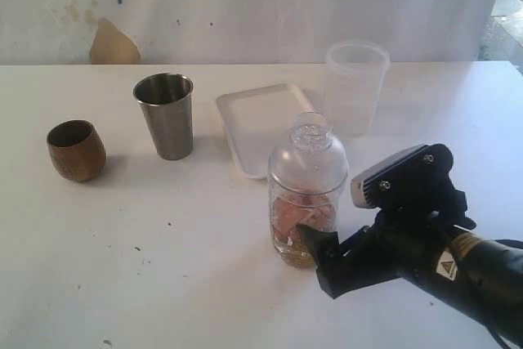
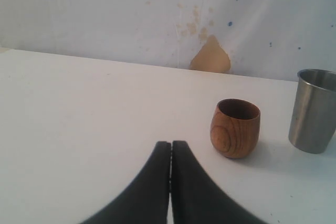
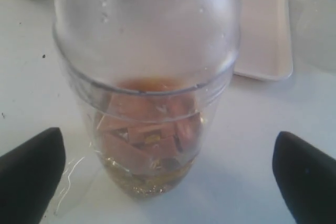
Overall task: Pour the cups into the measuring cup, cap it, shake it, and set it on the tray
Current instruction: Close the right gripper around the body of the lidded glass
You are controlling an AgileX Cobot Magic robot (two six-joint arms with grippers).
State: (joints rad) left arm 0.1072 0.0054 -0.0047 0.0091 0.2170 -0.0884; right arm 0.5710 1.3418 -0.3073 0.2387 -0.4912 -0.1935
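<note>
Worktop point(image 1: 163, 267), both arms noted.

- The measuring cup point(image 1: 306, 222) stands upright on the worktop, just off the near corner of the tray point(image 1: 253, 120) and not on it. The cap point(image 1: 309, 157) sits on its rim. Brown and orange bits lie in the bottom.
- The wooden cup point(image 2: 235, 128) and the steel tumbler point(image 2: 313, 111) stand upright, well apart from the measuring cup. A frosted tumbler point(image 1: 355, 87) stands beyond the tray.
- The right claw point(image 3: 168, 174) is spread wide, one finger on each side of the lower body of the measuring cup. We see a gap on both sides and no contact.
- The left claw point(image 2: 171, 150) is pressed together, holds nothing and points toward the wooden cup.

We judge pouring and capping done, and the step in hand is the grasp before the shake.

The next move calls for the right claw to close squarely on the cup wall below the cap seam, firmly enough that the smooth plastic does not slip. We cannot tell how tightly the cap is seated, so it may lift off in shaking.
</note>
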